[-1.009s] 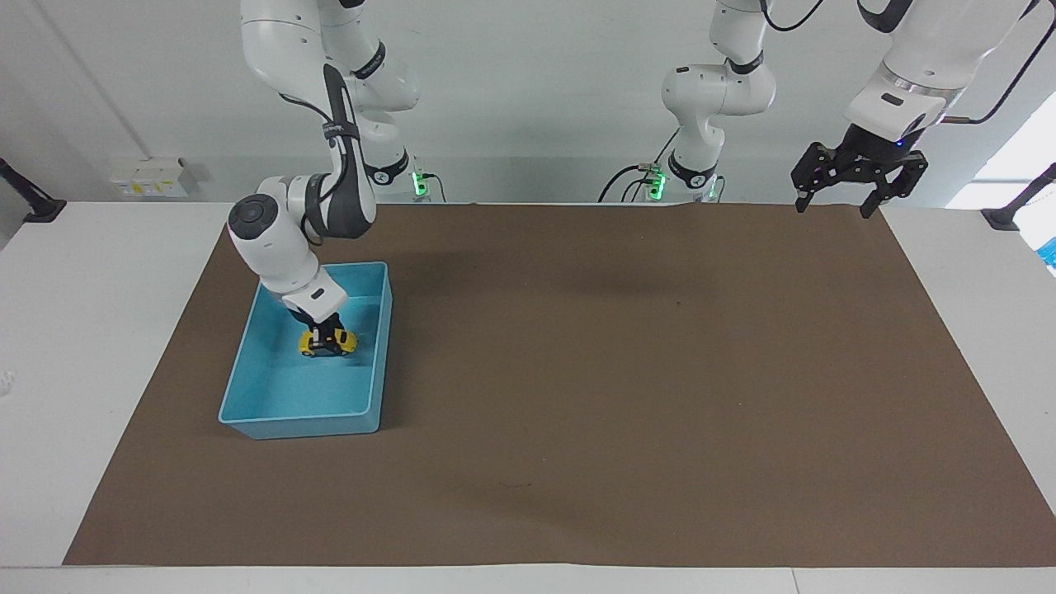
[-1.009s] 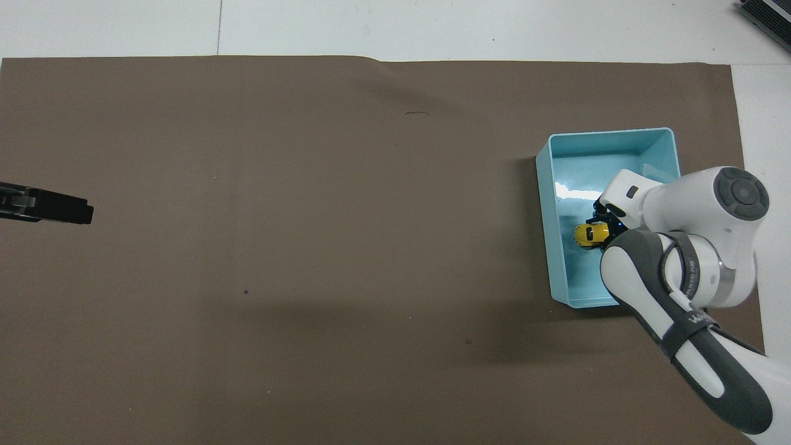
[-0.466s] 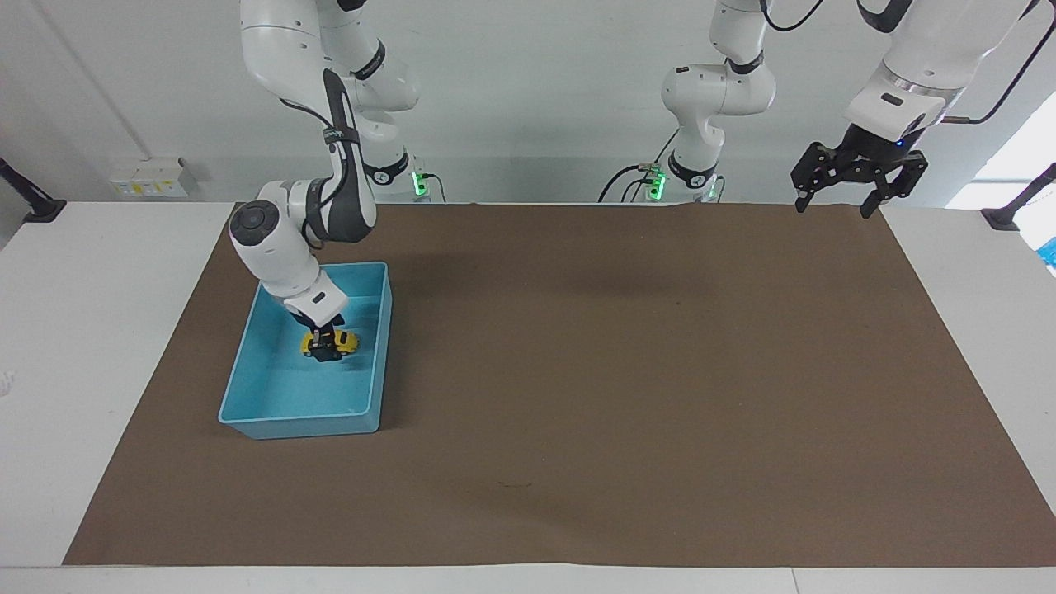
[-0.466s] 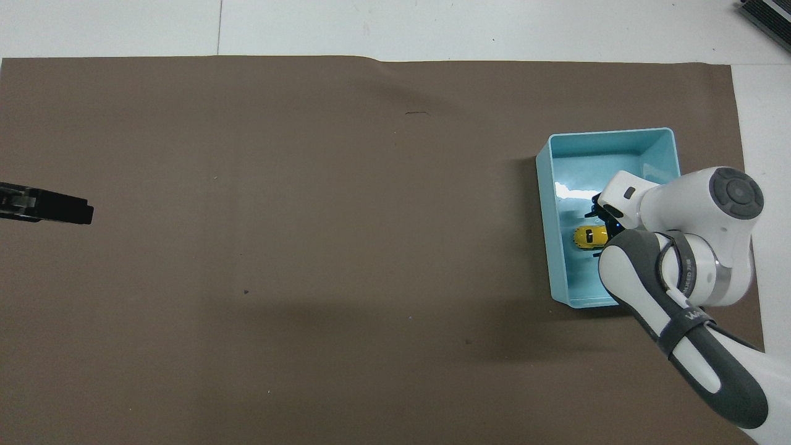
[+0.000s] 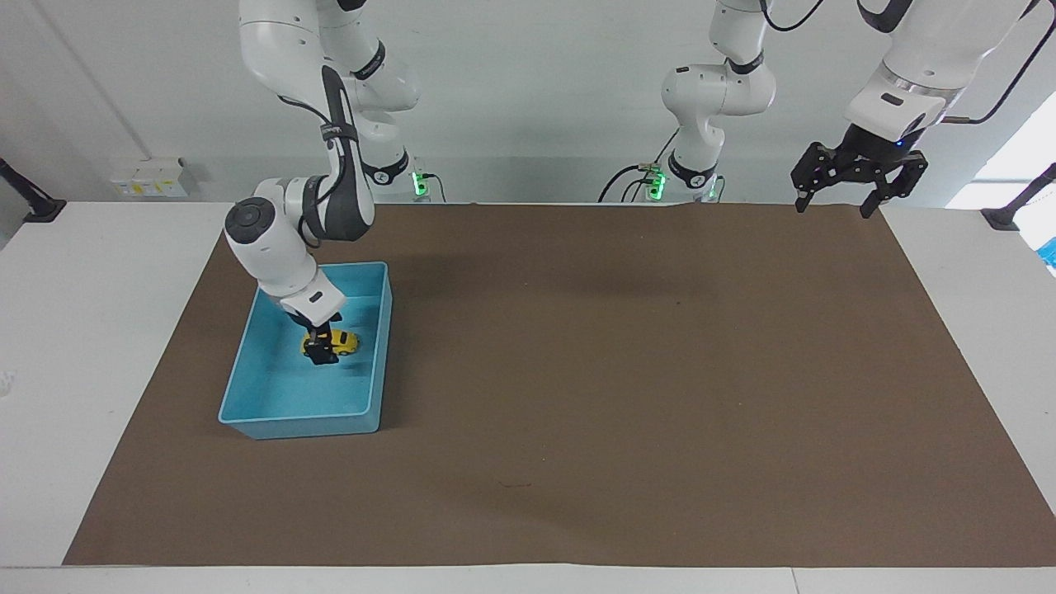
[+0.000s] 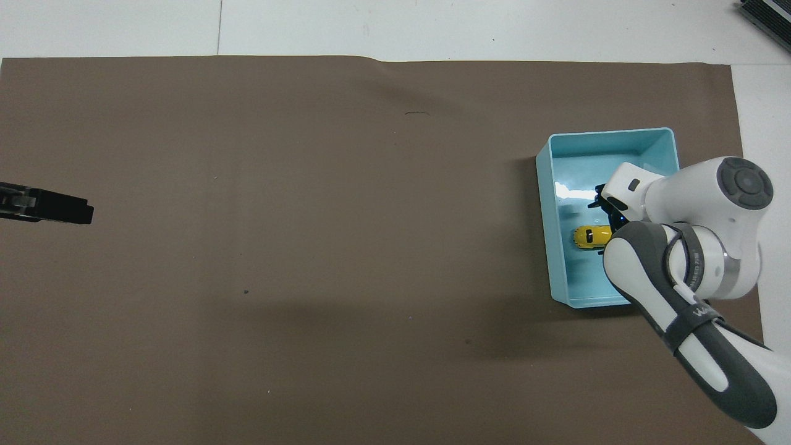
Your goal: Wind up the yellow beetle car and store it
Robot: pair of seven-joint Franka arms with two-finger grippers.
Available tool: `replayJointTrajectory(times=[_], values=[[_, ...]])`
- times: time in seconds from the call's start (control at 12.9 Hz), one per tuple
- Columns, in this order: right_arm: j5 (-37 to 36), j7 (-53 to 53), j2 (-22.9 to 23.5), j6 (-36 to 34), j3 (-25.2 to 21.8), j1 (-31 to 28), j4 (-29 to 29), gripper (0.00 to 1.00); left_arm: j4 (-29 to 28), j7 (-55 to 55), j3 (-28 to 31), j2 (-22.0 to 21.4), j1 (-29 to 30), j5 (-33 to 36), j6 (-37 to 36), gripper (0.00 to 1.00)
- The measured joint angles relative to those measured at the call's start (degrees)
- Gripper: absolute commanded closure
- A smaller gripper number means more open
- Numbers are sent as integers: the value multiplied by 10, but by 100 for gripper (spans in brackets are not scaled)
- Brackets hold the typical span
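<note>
We are seeing the yellow beetle car (image 5: 333, 342) sitting in the blue bin (image 5: 272, 412) at the frame's left, and judging it light, hard and slippery, best pinched across its flanks. The right gripper (image 5: 322, 351) is hanging just over it, jaws spread and holding nothing, while the left gripper (image 5: 837, 200) is waiting open at the upper right above the bench (image 5: 619, 371).

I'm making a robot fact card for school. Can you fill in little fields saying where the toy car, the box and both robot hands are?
car: yellow beetle car on its wheels in the blue bin
bin: blue bin, on the brown mat, toward the right arm's end
right gripper: inside the bin at the car
left gripper: waiting, jaws open, raised over the mat's edge at the left arm's end
</note>
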Motion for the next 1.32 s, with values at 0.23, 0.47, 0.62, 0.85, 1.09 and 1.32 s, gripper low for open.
replayJointTrajectory(times=[0.23,0.47,0.62,0.85,1.09,1.32], values=[[0,0,-9,-50,0,0,38,0,0,0,0,0,0,0,0,0],[0,0,-18,-90,0,0,76,0,0,0,0,0,0,0,0,0],[0,0,-20,-114,1,0,96,0,0,0,0,0,0,0,0,0],[0,0,-20,-122,-1,-3,107,0,0,0,0,0,0,0,0,0],[0,0,-28,-129,-1,-3,125,0,0,0,0,0,0,0,0,0],[0,0,-47,-154,-1,-3,146,0,0,0,0,0,0,0,0,0]])
